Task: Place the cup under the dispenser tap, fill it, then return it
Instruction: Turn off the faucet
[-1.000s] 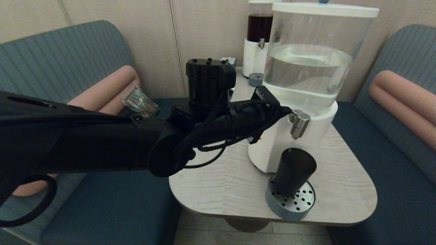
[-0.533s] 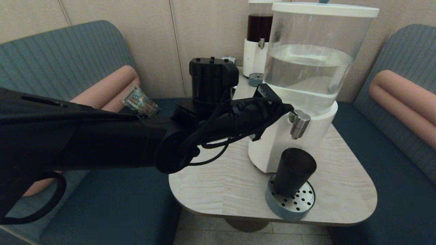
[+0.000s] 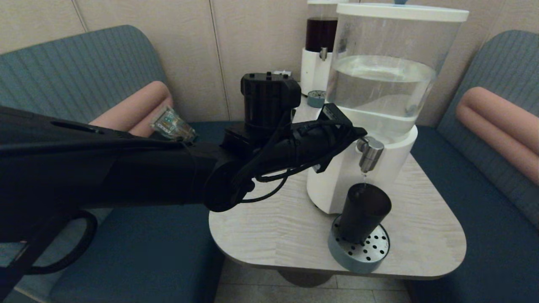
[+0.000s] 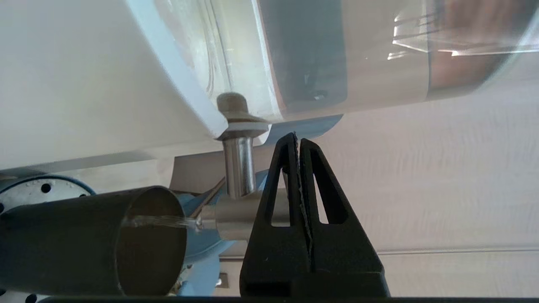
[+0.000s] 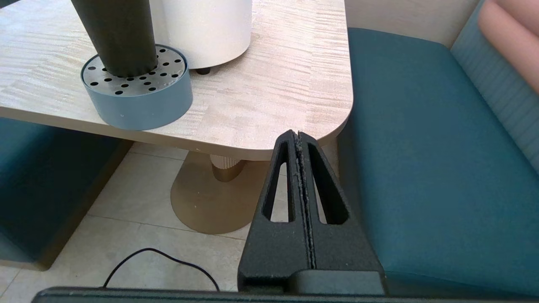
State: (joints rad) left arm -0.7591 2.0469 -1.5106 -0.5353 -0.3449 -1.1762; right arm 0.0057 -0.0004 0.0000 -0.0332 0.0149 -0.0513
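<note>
The left gripper [image 4: 297,141], fingers pressed together and holding nothing, sits against the dispenser tap [image 3: 369,154], water falling into the cup [image 3: 363,212] on the drip tray [image 3: 358,252] near the table's [image 3: 421,235] near edge, right gripper [image 5: 298,139] closed and empty off that edge.

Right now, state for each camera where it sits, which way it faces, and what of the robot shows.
Head: up on the robot, looking forward and down at the table; the left arm reaches to the dispenser tap.
Left wrist: behind the shut left end effector, facing the tap and water running into the cup.
Right wrist: off the table edge and above its height, behind the shut right end effector, facing the drip tray.
Shared: all three show the cup.
</note>
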